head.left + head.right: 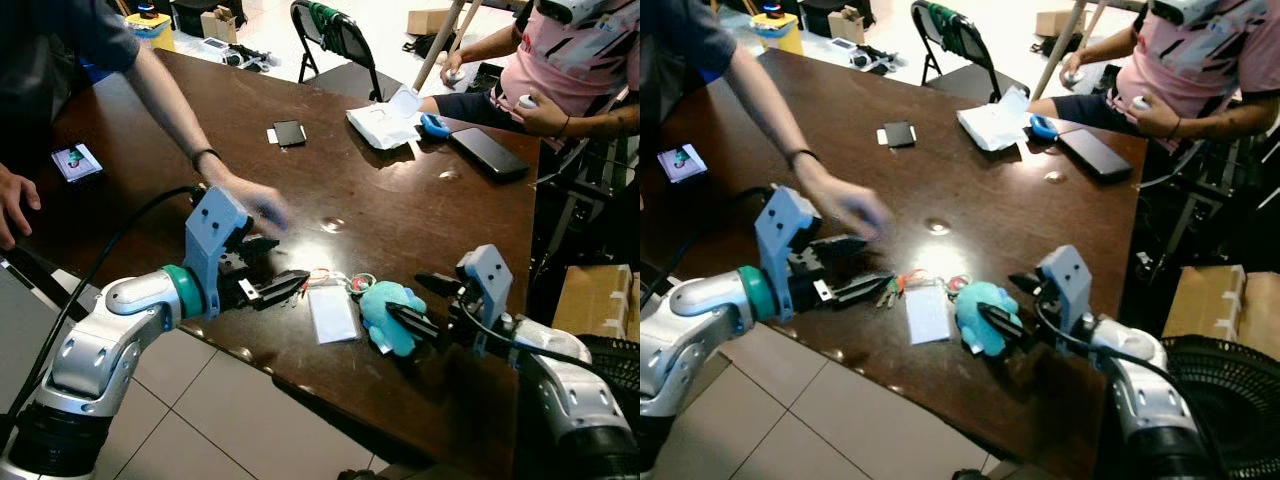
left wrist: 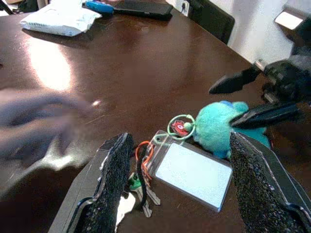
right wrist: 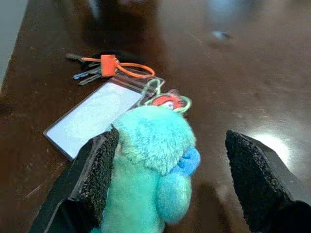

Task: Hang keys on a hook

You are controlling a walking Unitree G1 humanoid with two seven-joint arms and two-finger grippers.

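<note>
A bunch of keys on an orange strap lies on the dark wooden table near its front edge. Joined to it are a clear card holder, a ring with a red charm and a teal plush toy. My left gripper is open, well above the table, with the keys by its lower finger. My right gripper is open too, and its fingers straddle the plush toy without closing on it. A person's blurred hand hovers just beyond the left gripper.
Farther back on the table lie a small black phone, a white packet, a long black phone and a phone at the left. A seated person is at the far right. A folding chair stands behind.
</note>
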